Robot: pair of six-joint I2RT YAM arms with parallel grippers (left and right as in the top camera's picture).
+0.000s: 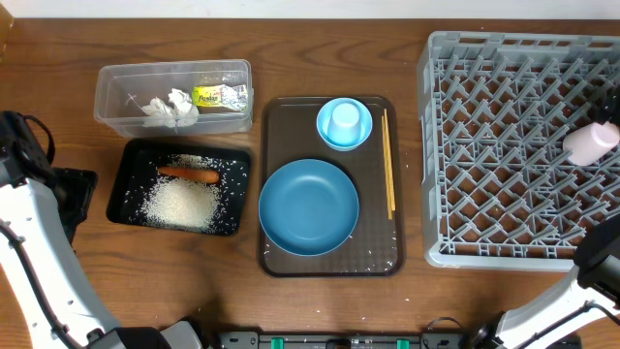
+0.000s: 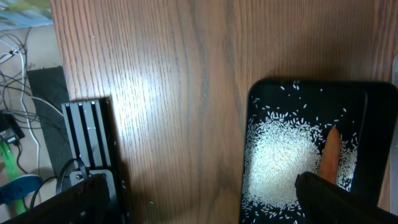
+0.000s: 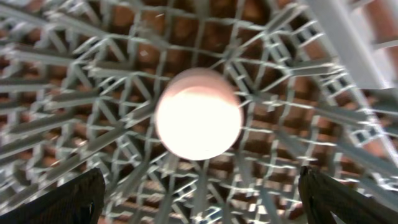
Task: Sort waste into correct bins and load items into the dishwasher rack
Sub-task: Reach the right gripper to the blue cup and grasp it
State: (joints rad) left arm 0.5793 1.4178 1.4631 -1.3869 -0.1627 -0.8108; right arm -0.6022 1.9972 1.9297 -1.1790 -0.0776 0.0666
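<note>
The grey dishwasher rack (image 1: pixel 504 145) fills the right side, and a white-pinkish cup (image 1: pixel 591 142) rests in it near its right edge. My right gripper (image 3: pixel 199 199) hangs open above that cup (image 3: pixel 199 113), with the fingers well apart and not touching it. On the brown tray lie the large blue dish (image 1: pixel 308 206), a light-blue cup (image 1: pixel 344 120) standing in the small bowl (image 1: pixel 326 133), and the chopsticks (image 1: pixel 388 163). The black tray (image 1: pixel 131 173) holds rice (image 1: pixel 181 204) and the carrot (image 1: pixel 188 174). The clear box (image 1: pixel 116 97) holds the tissue (image 1: pixel 170 105) and the wrapper (image 1: pixel 219 96). My left gripper (image 2: pixel 199 205) is open over the table beside the black tray (image 2: pixel 255 124).
The brown serving tray (image 1: pixel 281 121) sits mid-table with a few stray rice grains near its front rim. A black stand (image 2: pixel 90 134) sits on the table's left edge, and cables lie off beyond it. Bare wood runs along the table's front edge.
</note>
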